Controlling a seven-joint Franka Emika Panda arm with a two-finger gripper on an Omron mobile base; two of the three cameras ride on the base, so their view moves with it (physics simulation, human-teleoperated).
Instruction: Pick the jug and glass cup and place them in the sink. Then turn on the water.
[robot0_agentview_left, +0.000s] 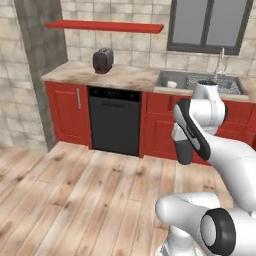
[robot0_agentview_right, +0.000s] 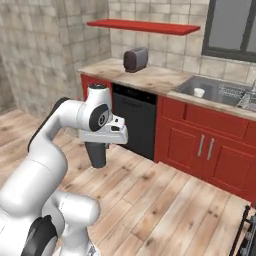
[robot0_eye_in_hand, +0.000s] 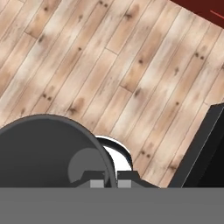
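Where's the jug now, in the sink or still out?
In. The jug stands upright in the sink basin; the end effector, away over the floor, grips the glass cup.

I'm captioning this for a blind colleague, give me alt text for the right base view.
The white arm carries the glass cup in its shut pincer above the wooden floor. Behind stand red cabinets, a black dishwasher, a toaster, and the sink holding the pale jug.

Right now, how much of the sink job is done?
The jug already sits in the sink. The gripper is shut on the rim of the glass cup, carried above the floor, away from the counter. Left: set the cup in the sink, then turn on the tap.
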